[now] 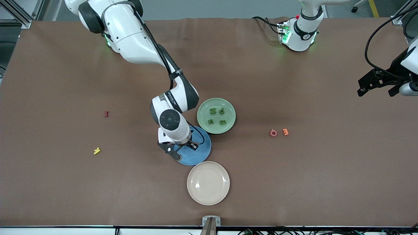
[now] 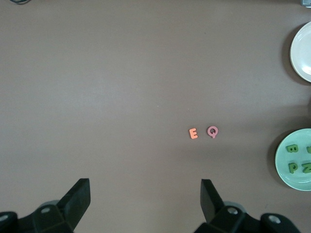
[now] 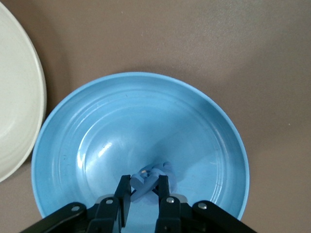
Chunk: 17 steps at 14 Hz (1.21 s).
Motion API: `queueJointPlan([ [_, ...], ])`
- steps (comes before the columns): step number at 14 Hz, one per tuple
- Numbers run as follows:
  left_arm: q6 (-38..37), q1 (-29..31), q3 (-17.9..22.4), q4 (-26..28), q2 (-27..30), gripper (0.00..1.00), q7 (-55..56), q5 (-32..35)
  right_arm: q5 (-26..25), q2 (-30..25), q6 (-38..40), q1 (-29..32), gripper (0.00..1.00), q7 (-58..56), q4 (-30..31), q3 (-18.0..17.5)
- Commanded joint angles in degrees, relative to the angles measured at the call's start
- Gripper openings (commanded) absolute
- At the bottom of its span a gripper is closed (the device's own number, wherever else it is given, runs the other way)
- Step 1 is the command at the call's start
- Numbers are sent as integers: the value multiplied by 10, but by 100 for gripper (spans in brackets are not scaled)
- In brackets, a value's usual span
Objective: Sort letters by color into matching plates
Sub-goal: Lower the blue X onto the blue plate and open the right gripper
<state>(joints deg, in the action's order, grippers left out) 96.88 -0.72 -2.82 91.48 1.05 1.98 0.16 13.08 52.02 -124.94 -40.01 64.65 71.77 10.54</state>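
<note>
On the pale green plate (image 1: pixel 216 116), four green foam letters read N (image 1: pixel 212 111), P (image 1: pixel 222 111), B (image 1: pixel 222 122) and one that is hard to make out. Toward the left arm's end of the table, an orange E (image 2: pixel 193 133) lies just beside a pink Q (image 2: pixel 212 131). A small yellow piece (image 1: pixel 97 150) resembles a Y. The red piece (image 1: pixel 106 114) cannot be read.

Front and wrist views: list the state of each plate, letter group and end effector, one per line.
Blue plate: holds only the blue letter in the right end effector's grip.
Green plate: holds four green letters.
Cream plate: bare.
Right end effector: shut on the blue letter, over the blue plate.
Left end effector: open, waiting over the table's left-arm end.
</note>
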Motion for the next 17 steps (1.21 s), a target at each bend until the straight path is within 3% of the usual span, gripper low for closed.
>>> queueJointPlan([
  [1, -10, 0, 3, -10, -3, 100, -3, -9, -11, 7, 6, -8, 1, 14, -6, 6],
  [6, -10, 0, 3, -10, -3, 100, -3, -9, -11, 6, 9, -9, 2, 20, -6, 5],
  [7, -10, 0, 3, -10, -3, 100, -3, -9, -11, 6, 9, -9, 11, 20, -6, 5],
  [8, -10, 0, 3, -10, -3, 100, -3, -9, -11, 5, 9, -7, 47, 20, -6, 5],
  [9, -10, 0, 3, -10, -3, 100, -3, -9, -9, 5, 9, -5, 99, 22, -6, 5],
  [17, -10, -1, 3, -10, -3, 100, -2, -9, -11, -7, 14, 9, 100, 8, -9, 6],
])
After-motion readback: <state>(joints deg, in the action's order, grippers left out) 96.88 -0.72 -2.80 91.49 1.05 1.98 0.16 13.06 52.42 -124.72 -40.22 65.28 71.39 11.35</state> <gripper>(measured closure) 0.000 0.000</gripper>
